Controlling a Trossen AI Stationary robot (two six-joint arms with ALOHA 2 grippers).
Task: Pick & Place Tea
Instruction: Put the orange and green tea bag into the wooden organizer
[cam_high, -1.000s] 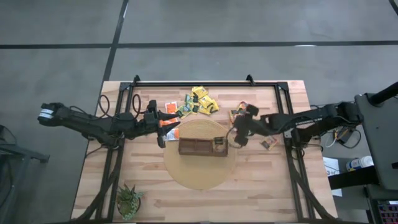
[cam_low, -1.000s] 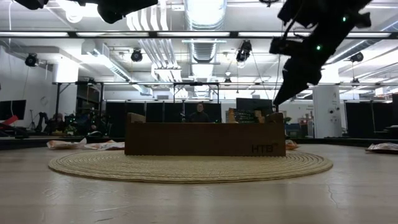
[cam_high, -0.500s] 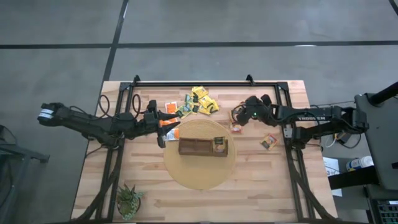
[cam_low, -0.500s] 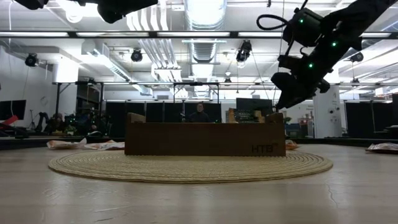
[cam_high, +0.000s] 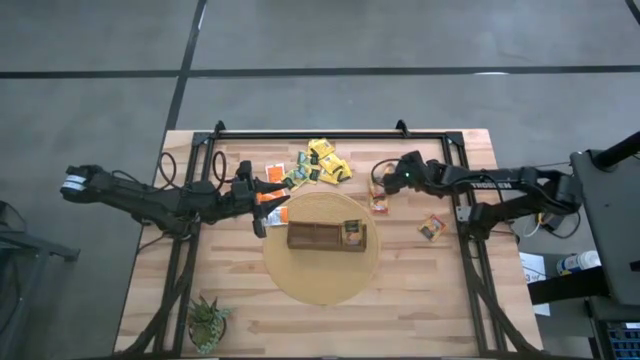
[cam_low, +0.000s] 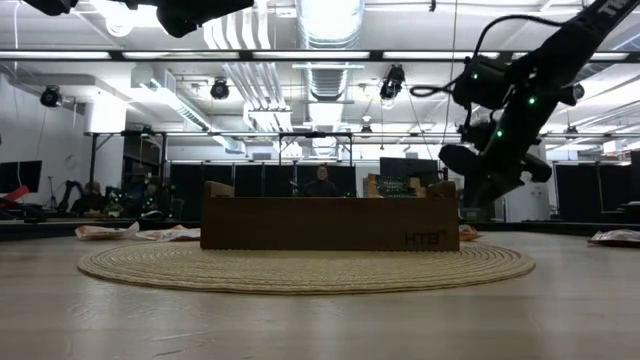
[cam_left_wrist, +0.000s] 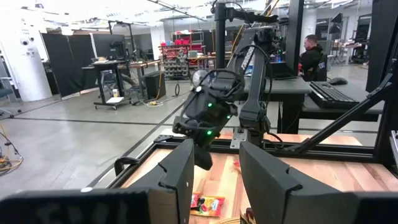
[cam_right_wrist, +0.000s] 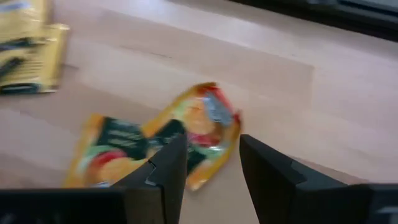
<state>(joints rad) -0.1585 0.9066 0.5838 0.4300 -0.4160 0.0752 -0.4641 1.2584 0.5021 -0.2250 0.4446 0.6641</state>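
Grey concrete floor (cam_high: 320, 40) crossed by dark lines. Ceiling ducts (cam_low: 245, 85) and strip lights (cam_low: 325, 20) overhead. Black curtain partitions (cam_left_wrist: 74, 62) at far left; workstation with keyboard (cam_left_wrist: 333, 93) and seated person (cam_left_wrist: 311, 56) at right.

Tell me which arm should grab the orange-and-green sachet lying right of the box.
Right. The right gripper hangs directly over that sachet, fingers part open. The left gripper waits across the brown box, beside other sachets.
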